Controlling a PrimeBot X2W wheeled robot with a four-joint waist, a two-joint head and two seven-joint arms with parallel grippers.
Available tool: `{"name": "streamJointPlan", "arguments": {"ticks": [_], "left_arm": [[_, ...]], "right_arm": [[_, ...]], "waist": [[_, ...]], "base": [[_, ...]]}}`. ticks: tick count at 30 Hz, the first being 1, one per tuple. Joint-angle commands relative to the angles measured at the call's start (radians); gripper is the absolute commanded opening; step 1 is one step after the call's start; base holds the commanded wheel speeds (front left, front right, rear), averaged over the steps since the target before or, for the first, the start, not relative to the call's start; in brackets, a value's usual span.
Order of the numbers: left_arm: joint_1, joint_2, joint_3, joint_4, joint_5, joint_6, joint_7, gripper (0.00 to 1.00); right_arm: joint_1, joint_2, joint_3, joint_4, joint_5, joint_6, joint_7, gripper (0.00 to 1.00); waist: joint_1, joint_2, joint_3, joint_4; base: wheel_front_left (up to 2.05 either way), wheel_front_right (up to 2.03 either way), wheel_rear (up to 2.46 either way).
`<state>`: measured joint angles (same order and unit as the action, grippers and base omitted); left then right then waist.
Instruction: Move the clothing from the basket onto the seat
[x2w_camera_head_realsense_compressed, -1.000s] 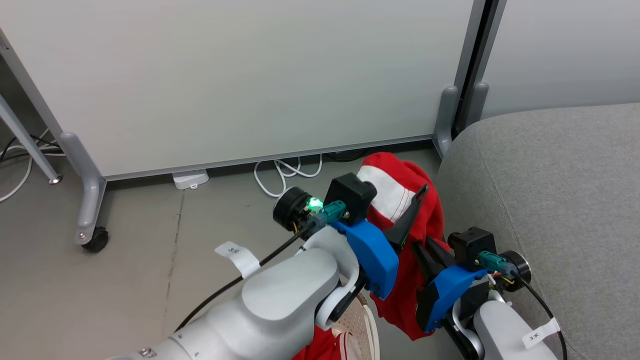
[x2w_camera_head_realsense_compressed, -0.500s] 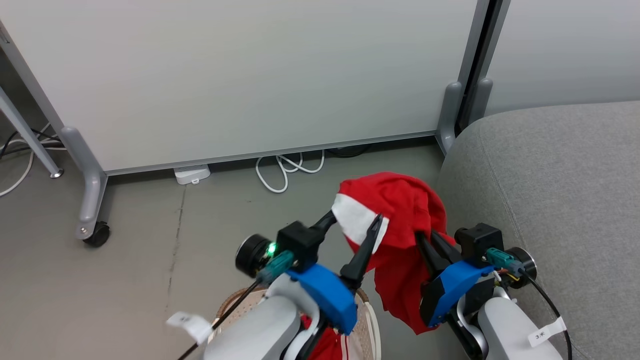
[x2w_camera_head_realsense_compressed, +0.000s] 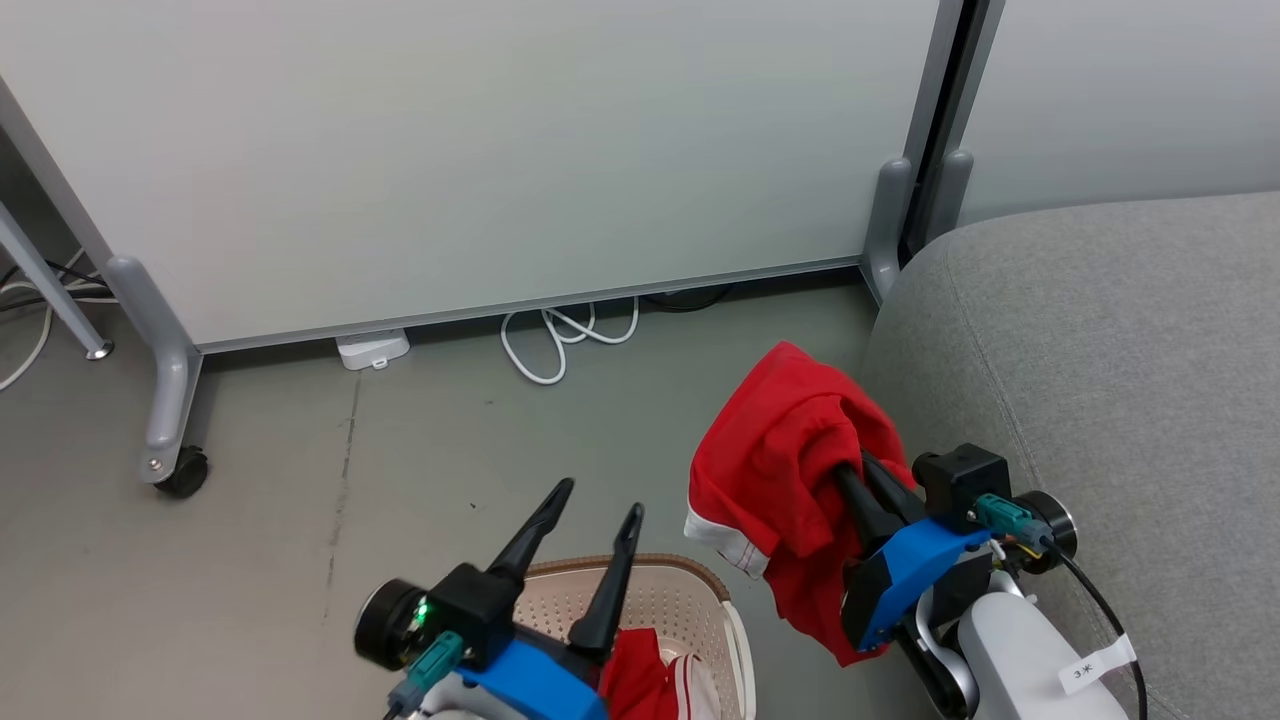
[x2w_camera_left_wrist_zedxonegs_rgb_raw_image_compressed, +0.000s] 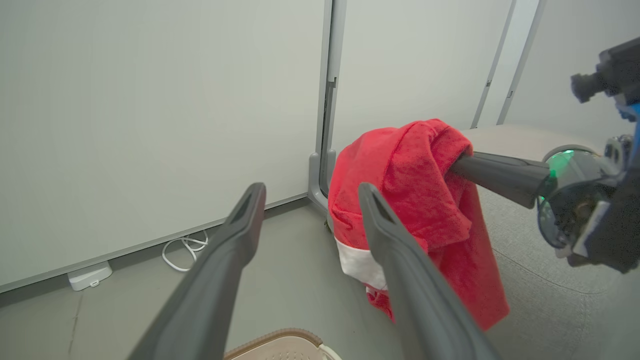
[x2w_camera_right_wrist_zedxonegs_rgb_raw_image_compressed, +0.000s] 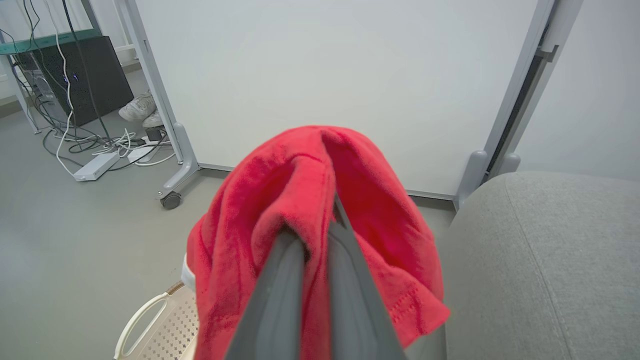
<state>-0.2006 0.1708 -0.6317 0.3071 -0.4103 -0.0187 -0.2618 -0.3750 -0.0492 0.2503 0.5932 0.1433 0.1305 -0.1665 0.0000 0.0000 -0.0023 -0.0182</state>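
Observation:
A red garment with a white hem, part of the clothing (x2w_camera_head_realsense_compressed: 780, 470) (x2w_camera_left_wrist_zedxonegs_rgb_raw_image_compressed: 425, 200) (x2w_camera_right_wrist_zedxonegs_rgb_raw_image_compressed: 300, 200), hangs draped over my right gripper (x2w_camera_head_realsense_compressed: 845, 465), which is shut on its fabric beside the grey seat (x2w_camera_head_realsense_compressed: 1100, 350) (x2w_camera_right_wrist_zedxonegs_rgb_raw_image_compressed: 545, 260). My left gripper (x2w_camera_head_realsense_compressed: 600, 500) (x2w_camera_left_wrist_zedxonegs_rgb_raw_image_compressed: 310, 192) stands open and empty above the basket (x2w_camera_head_realsense_compressed: 650, 585) (x2w_camera_right_wrist_zedxonegs_rgb_raw_image_compressed: 165, 320), a little left of the hanging garment. More red clothing with white stripes (x2w_camera_head_realsense_compressed: 650, 680) lies in the basket.
A white partition panel on grey legs with a castor (x2w_camera_head_realsense_compressed: 185, 470) stands behind. White cables (x2w_camera_head_realsense_compressed: 560, 335) and a power adapter (x2w_camera_head_realsense_compressed: 372, 350) lie on the floor at its foot. In the right wrist view, a black box (x2w_camera_right_wrist_zedxonegs_rgb_raw_image_compressed: 75, 75), cables and shoes (x2w_camera_right_wrist_zedxonegs_rgb_raw_image_compressed: 142, 110) sit far left.
My left gripper has let go of the garment's white hem and drawn back and down over the basket. The garment now hangs from the right gripper alone.

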Motion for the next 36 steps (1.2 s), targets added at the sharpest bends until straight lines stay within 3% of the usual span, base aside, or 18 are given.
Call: {"name": "streamJointPlan", "arguments": {"ticks": [1, 10, 23, 28, 36], "left_arm": [[0.018, 0.000, 0.022, -0.006, 0.014, -0.006, -0.005, 1.00], [0.126, -0.036, 0.182, -0.028, 0.102, -0.046, -0.005, 1.00], [0.170, -0.088, 0.282, -0.017, 0.177, -0.088, -0.005, 1.00], [0.174, -0.096, 0.294, -0.020, 0.195, -0.096, -0.005, 1.00], [0.166, -0.103, 0.320, -0.025, 0.219, -0.105, -0.005, 1.00]], "right_arm": [[0.009, -0.002, -0.002, -0.006, -0.003, 0.000, 0.002, 0.00], [0.013, -0.002, -0.008, -0.009, -0.012, 0.000, 0.002, 0.00], [0.021, -0.002, -0.008, -0.014, -0.022, 0.000, 0.003, 0.00], [0.018, -0.002, -0.007, -0.014, -0.025, 0.000, 0.000, 0.00], [0.010, -0.002, -0.007, -0.017, -0.024, 0.000, -0.002, 0.00]], "waist": [[0.0000, 0.0000, 0.000, -0.001], [0.0000, 0.0000, -0.005, -0.008], [0.0000, 0.0000, -0.005, -0.013], [0.0000, 0.0000, -0.001, -0.036], [0.0000, 0.0000, 0.012, -0.128]], "base": [[0.00, 0.00, 0.00], [0.00, 0.00, 0.00], [0.00, 0.00, 0.00], [0.00, 0.00, 0.00], [0.00, 0.00, 0.00]]}}
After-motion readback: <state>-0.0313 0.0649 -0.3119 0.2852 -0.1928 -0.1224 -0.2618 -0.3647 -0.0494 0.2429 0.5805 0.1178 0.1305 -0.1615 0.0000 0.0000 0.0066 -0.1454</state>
